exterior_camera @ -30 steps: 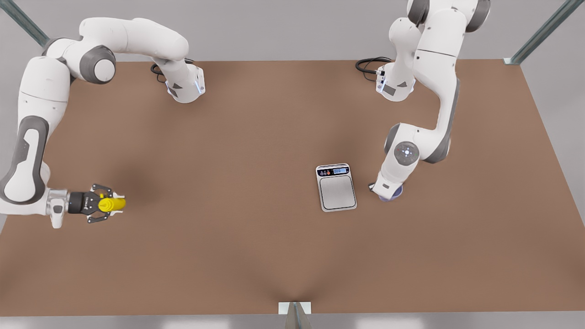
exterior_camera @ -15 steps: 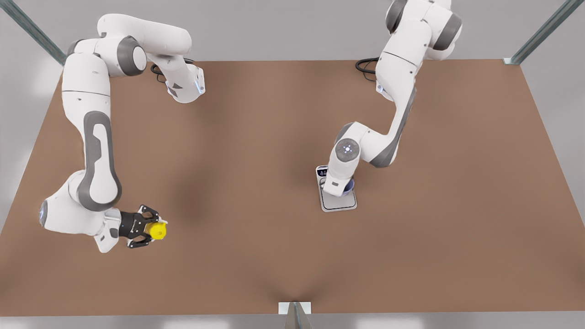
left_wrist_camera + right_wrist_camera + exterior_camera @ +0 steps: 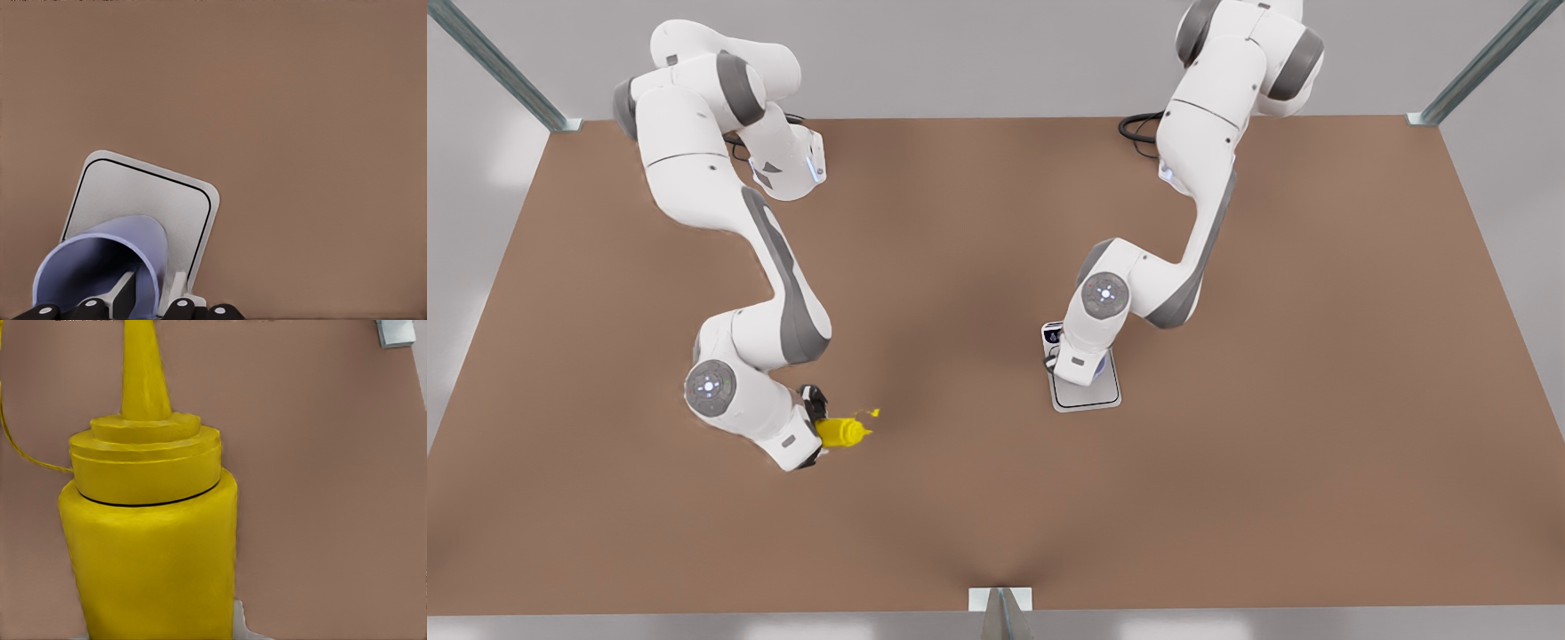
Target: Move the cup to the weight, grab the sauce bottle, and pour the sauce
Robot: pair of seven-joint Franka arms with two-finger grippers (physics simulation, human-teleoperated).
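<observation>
Since half a second ago, the arm on the front view's left has swung the sauce bottle (image 3: 843,432) inward across the table (image 3: 960,498), from near that side's edge toward the middle, and the bottle now lies tilted with its nozzle aimed toward 3 o'clock. The other arm has barely shifted and stays over the weight (image 3: 1086,396).

The cup (image 3: 100,270) is a pale lavender-blue cylinder, seen in the left wrist view with its open mouth toward the camera; its inside looks bare. It sits over the silver-grey platform of the weight (image 3: 143,207), toward one end of it. In the front view a sliver of the cup (image 3: 1107,363) peeks out at 3 o'clock of the wrist above it. The sauce bottle (image 3: 150,540) is bright yellow with a stepped cap and a thin pointed nozzle; its contents cannot be seen.

The left gripper (image 3: 133,303) is closed around the cup wall, one finger reaching inside the mouth and the other outside, over the weight. The right gripper (image 3: 818,428) grips the sauce bottle by its body, at about 9 o'clock of the weight and well apart from it. A thin yellow strand curves beside the cap in the right wrist view.
</observation>
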